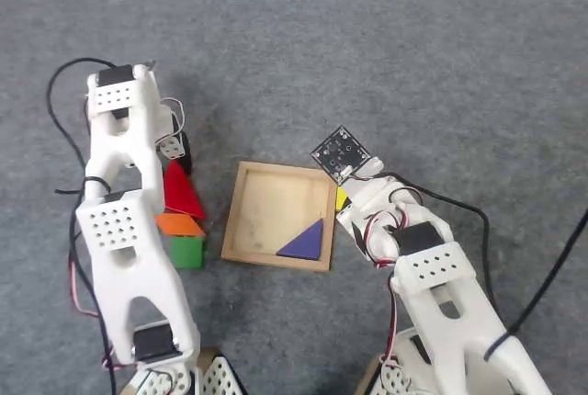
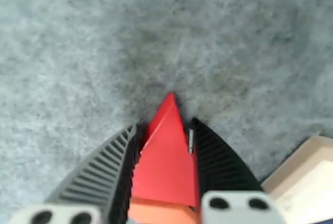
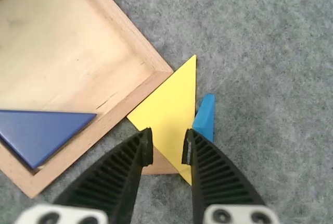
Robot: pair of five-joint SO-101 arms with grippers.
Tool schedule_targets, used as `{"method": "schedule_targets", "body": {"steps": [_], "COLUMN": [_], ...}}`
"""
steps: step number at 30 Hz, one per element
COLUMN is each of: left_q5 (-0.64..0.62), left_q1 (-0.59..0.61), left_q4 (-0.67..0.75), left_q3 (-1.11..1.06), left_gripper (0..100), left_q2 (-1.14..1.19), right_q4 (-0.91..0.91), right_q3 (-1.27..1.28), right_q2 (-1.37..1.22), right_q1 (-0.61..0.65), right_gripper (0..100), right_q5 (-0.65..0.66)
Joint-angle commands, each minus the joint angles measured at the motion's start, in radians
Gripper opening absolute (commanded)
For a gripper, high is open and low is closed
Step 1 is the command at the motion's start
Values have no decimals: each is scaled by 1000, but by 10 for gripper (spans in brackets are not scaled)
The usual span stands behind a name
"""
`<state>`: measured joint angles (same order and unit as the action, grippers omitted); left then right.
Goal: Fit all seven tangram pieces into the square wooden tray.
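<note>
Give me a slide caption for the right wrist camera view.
Right pincer above a yellow triangle against the outside of the wooden tray; a dark blue triangle lies inside.

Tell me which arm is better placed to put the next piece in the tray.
Probably right. The right tool is open over the yellow triangle piece, which lies against the square wooden tray's corner. The left tool is at the red triangle piece, farther from the tray.

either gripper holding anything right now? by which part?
Left gripper clamps the red triangle by its two sloping edges, tip poking out ahead. Right gripper holds nothing: fingers apart above the yellow triangle.
</note>
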<state>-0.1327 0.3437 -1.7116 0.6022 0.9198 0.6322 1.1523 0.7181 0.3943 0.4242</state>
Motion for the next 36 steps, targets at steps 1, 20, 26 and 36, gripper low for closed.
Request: {"method": "schedule_targets", "body": {"steps": [1, 20, 26, 36], "left_q5": [-8, -5, -5, -63], "left_q1": [8, 152, 161, 175], "left_q4": [-21, 23, 215, 437], "left_q3": [-22, -374, -664, -858], "left_gripper": [131, 311, 311, 311], "left_q2": [26, -278, -480, -543], "right_q4": [5, 2, -18, -39], "right_q3": [-57, -46, -38, -25], "right_q2": [44, 42, 42, 42], "right_q1": [5, 7, 7, 5], "right_gripper": [105, 105, 105, 105], "right_q5": [15, 15, 15, 17]}}
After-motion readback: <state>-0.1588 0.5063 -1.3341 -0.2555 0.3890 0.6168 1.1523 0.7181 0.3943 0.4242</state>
